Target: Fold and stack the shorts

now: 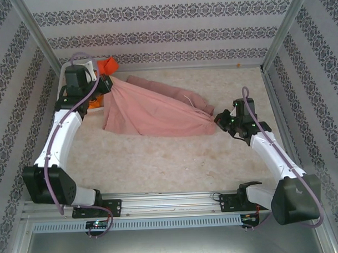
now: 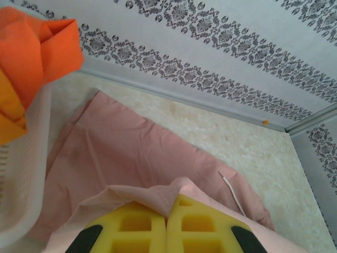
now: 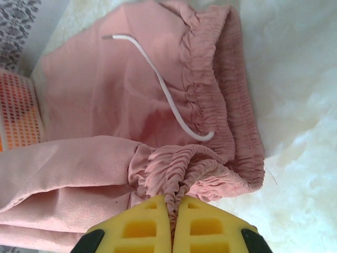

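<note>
Over the counter (image 1: 159,160), left jaws at 10 o'clock and right jaws at 3 both clench pink shorts (image 1: 152,113); best pulled taut, then laid flat.

The top camera looks steeply down from behind the arm bases (image 1: 94,205) at frame bottom. Both wrist cameras sit close above their yellow foam fingertips (image 2: 131,229), facing the wrinkled dusty pink cloth shorts (image 1: 152,113), which all three views share.

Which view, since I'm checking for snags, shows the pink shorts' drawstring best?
Right wrist: the drawstring lies across the pink shorts by the waistband. Left wrist shows a short stretch; top external, barely a thread.
</note>
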